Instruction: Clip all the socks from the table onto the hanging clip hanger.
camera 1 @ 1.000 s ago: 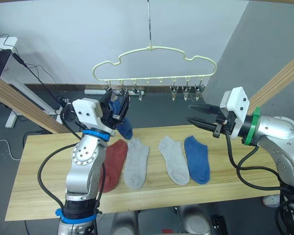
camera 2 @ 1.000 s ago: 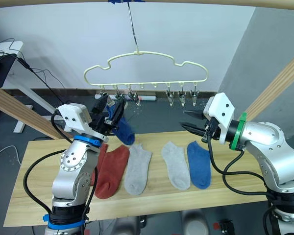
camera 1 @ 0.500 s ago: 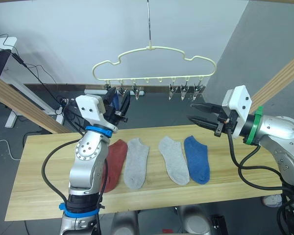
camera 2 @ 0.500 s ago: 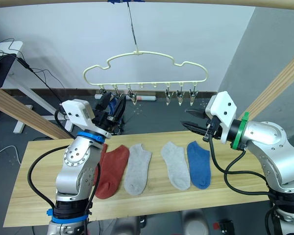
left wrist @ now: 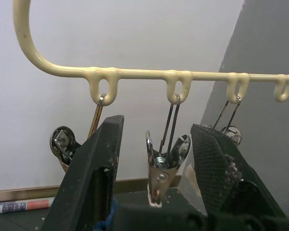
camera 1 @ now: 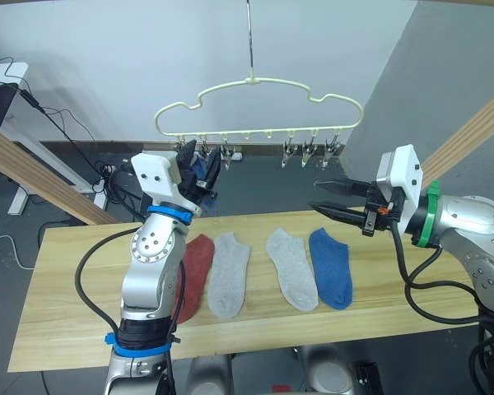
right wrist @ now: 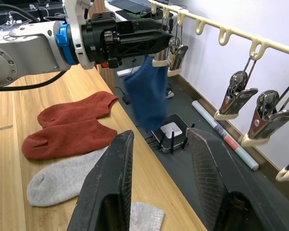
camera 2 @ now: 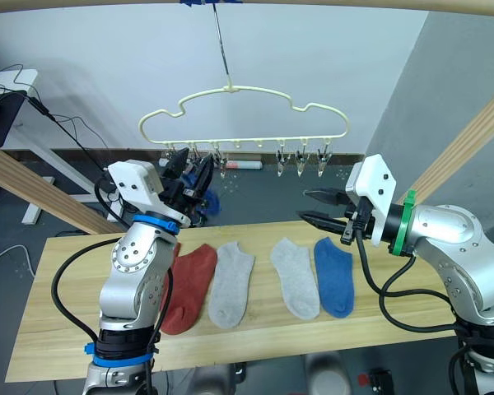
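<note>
The cream clip hanger (camera 1: 255,81) hangs by its long hook above the table's (camera 1: 66,280) far edge. My left gripper (camera 1: 199,164) is raised to the clips at its left end, part open, and a blue sock (right wrist: 147,96) dangles below it. A metal clip (left wrist: 159,178) stands between its fingers (left wrist: 101,163). On the table lie two rust-red socks (right wrist: 74,110), two grey socks (camera 1: 229,276) (camera 1: 292,267) and a blue sock (camera 1: 331,267). My right gripper (camera 1: 315,196) hovers open above the table's right part, pointing at the hanger.
Thick wooden frame poles slant down at the left (camera 1: 33,173) and right (camera 1: 477,132). More clips (camera 1: 311,152) hang free at the hanger's right end. Cables and a small box (right wrist: 171,132) lie on the floor behind the table.
My left gripper has shifted slightly with the blue sock at the hanger's left clips. The right gripper has edged slightly left.
</note>
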Controlling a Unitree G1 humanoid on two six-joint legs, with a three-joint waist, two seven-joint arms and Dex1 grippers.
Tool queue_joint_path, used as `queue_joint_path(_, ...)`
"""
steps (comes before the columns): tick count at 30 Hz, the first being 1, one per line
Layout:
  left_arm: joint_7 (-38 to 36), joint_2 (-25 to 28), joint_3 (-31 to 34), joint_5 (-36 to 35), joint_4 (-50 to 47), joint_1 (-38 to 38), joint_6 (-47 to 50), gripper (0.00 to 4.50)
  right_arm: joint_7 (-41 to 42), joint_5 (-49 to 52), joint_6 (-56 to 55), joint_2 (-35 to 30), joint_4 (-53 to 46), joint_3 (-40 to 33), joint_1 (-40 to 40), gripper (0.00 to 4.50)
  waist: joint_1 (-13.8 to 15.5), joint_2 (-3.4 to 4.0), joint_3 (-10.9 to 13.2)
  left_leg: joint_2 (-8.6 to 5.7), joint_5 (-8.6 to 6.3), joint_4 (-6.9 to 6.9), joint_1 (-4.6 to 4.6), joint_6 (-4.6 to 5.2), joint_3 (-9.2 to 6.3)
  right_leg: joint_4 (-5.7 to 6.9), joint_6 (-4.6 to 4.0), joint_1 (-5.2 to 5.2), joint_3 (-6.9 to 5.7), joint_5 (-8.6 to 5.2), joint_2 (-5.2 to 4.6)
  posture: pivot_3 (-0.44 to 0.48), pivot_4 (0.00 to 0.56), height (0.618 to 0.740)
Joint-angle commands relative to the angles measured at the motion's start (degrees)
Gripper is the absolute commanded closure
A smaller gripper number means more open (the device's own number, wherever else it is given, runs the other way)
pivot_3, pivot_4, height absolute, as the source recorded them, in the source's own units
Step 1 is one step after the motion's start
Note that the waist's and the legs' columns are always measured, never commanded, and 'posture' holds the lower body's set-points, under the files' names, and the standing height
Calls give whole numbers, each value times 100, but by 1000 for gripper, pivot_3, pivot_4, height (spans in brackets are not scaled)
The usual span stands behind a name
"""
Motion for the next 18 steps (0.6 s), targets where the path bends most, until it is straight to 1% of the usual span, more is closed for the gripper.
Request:
queue_joint_path(1, 12, -26, -33, 48, -149, -8, -106, 2248, 9, 114, -46, -88, -227, -155, -50, 2697, -1, 0, 0, 0, 0, 0, 0, 0, 0, 0, 0, 0, 0, 0, 0, -269, 332, 735)
queue_joint_path(3, 0, -22, -22, 34, -140, -17, -111, 2644, 9, 122, -49, -95, -231, -151, -44, 2697, -1, 0, 0, 0, 0, 0, 0, 0, 0, 0, 0, 0, 1, 0, 0, -269, 332, 735)
queue_joint_path(6, -4, -18, -18, 41, -122, -26, -127, 3523, 4, 119, -54, -93, -220, -146, -49, 2697, -2, 0, 0, 0, 0, 0, 0, 0, 0, 0, 0, 0, 0, 0, 0, -268, 332, 735)
queue_joint_path(7, -10, -16, -16, 39, -116, -27, -136, 3734, 2, 123, -50, -91, -222, -145, -47, 2697, -3, 0, 0, 0, 0, 0, 0, 0, 0, 0, 0, 0, 0, 0, 0, -267, 332, 735)
queue_joint_path(18, -80, 23, -5, -2, -196, 61, -132, 3781, -24, 80, -86, -87, -307, -109, 90, 2697, -6, 0, 0, 0, 0, 0, 0, 0, -1, 0, 0, 0, 0, 0, 0, -261, 328, 735)
